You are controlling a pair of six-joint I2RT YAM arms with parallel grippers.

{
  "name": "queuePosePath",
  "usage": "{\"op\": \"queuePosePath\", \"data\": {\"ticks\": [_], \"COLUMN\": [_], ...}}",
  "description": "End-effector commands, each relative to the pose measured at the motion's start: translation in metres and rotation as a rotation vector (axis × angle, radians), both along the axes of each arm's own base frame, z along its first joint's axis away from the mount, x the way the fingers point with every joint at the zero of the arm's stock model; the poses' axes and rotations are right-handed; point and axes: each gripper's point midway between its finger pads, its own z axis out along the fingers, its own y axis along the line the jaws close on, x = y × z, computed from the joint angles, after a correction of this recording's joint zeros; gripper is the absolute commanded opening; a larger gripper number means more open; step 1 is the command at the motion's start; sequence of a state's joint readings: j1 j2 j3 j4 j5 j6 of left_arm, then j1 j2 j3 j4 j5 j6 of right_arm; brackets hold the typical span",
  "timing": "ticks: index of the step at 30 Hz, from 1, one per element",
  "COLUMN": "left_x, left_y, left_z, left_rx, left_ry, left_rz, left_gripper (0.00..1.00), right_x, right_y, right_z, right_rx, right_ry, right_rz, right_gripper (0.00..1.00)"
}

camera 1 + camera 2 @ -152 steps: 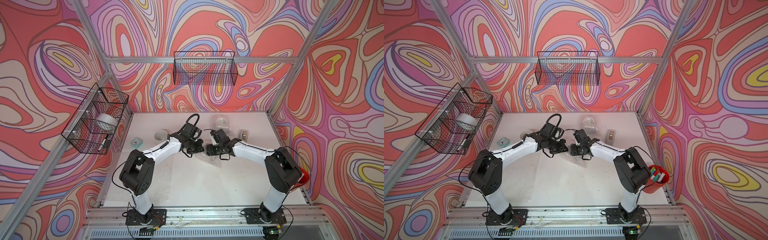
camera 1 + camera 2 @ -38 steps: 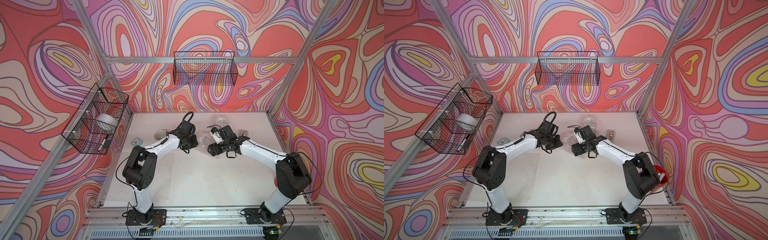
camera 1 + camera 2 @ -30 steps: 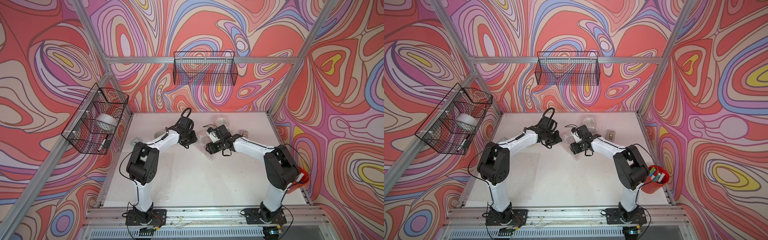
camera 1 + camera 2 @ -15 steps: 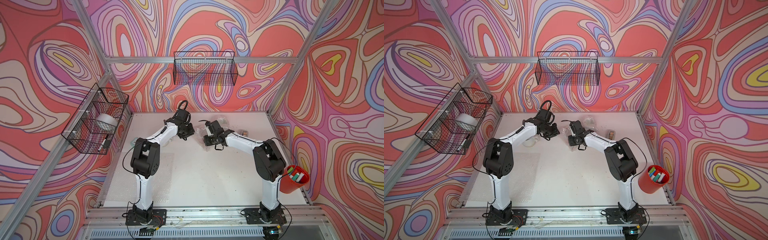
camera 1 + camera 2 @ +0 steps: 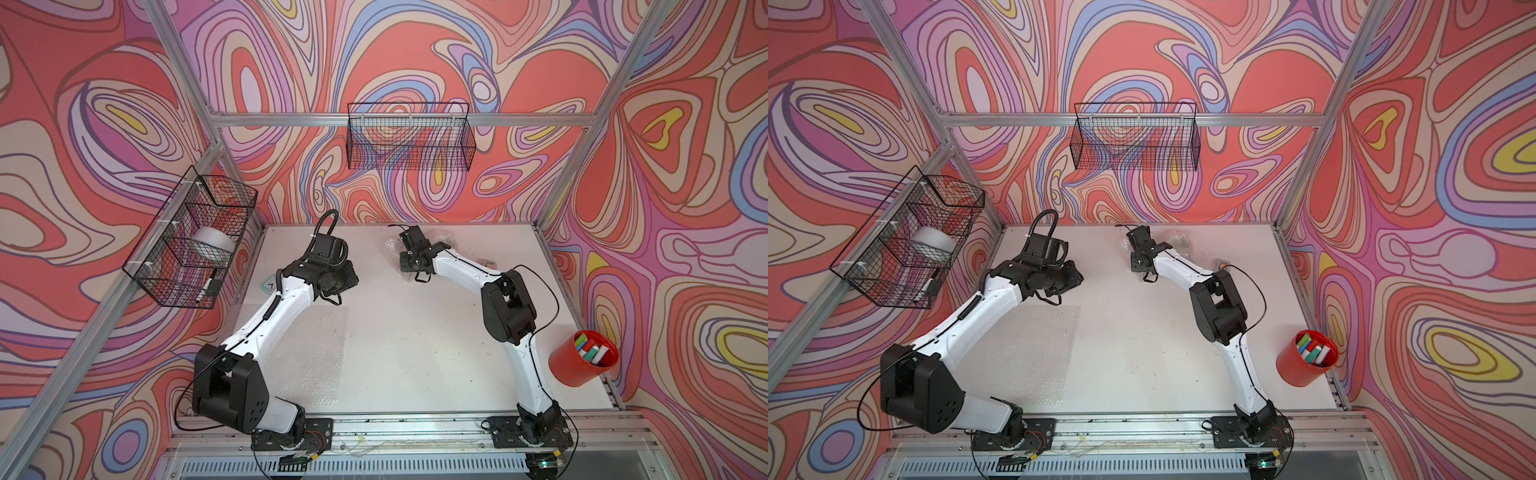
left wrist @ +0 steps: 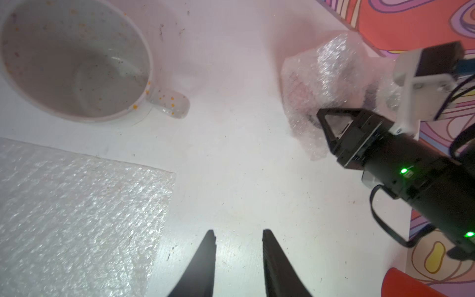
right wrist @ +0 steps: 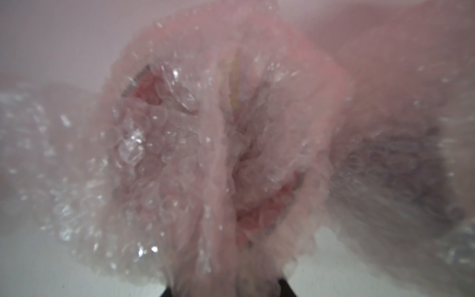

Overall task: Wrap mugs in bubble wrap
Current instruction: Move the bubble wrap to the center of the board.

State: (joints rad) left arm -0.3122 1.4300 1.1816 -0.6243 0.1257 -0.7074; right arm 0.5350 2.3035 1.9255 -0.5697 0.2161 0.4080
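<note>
While the white table (image 5: 415, 332) spans the floor between the swirl-patterned walls, both arms reach toward its far end. The left arm (image 5: 282, 307) bends over a flat bubble-wrap sheet (image 5: 320, 357) lying on the left half, and the right arm (image 5: 461, 270) stretches to the back. Two black wire baskets hang on the walls: the side basket (image 5: 187, 245) holds a white roll (image 5: 214, 245), and the back basket (image 5: 409, 141) hangs above the table's far edge. A red cup (image 5: 577, 370) of coloured pieces stands at the right edge. Near the back wall sits the wrapped bundle (image 6: 321, 84), crumpled bubble wrap with pinkish red showing through. The white mug (image 6: 77, 64), unwrapped and orange-speckled, stands upright near one edge of the flat sheet without touching it, well apart from the bundle; the left wrist hides it in both top views. A mint-green clock (image 5: 268, 286) lies by the left wall. The left gripper (image 6: 237, 232) hangs over bare table, jaws spread with nothing between them. The right gripper (image 6: 331, 120) is pushed into the bundle, and wrap folds down between its fingers (image 7: 287, 290); whether they pinch it I cannot tell.
</note>
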Motion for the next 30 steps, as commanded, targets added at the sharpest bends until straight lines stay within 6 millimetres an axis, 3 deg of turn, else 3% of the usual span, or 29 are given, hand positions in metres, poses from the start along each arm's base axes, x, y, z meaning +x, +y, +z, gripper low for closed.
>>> {"op": "queuePosePath", "data": {"ticks": [1,4,6,9,12,16,22,26,30], "left_x": [-0.023,-0.032,-0.036,-0.043,-0.052,-0.063,-0.069,-0.066,-0.061], "left_y": [0.016,0.023,0.027,0.031,0.038,0.05,0.049,0.037,0.028], "left_z": [-0.014,-0.018,-0.018,-0.018,-0.018,-0.018,-0.013,-0.008,-0.001], "left_rx": [0.049,0.053,0.049,0.045,0.056,0.033,-0.11,-0.198,-0.265], "left_ry": [0.063,0.074,0.076,0.078,0.085,0.074,-0.019,-0.083,-0.143], "left_rz": [0.032,0.051,0.062,0.068,0.079,0.111,0.106,0.062,0.038], "left_gripper": [0.35,0.37,0.42,0.46,0.51,0.59,0.59,0.59,0.59], "right_x": [0.009,0.013,0.015,0.013,0.002,-0.029,-0.071,-0.078,-0.078], "right_y": [-0.024,-0.02,-0.007,0.008,0.014,0.01,-0.02,-0.029,-0.025], "right_z": [-0.013,-0.01,0.003,0.037,0.075,0.116,0.13,0.113,0.1], "right_rx": [-0.045,-0.029,0.024,0.11,0.166,0.234,0.222,0.2,0.205], "right_ry": [0.03,0.031,0.003,-0.053,-0.104,-0.179,-0.23,-0.186,-0.156], "right_rz": [-0.102,-0.09,-0.029,0.051,0.117,0.194,0.174,0.161,0.174], "right_gripper": [0.33,0.35,0.45,0.61,0.7,0.72,0.7,0.69,0.69]}}
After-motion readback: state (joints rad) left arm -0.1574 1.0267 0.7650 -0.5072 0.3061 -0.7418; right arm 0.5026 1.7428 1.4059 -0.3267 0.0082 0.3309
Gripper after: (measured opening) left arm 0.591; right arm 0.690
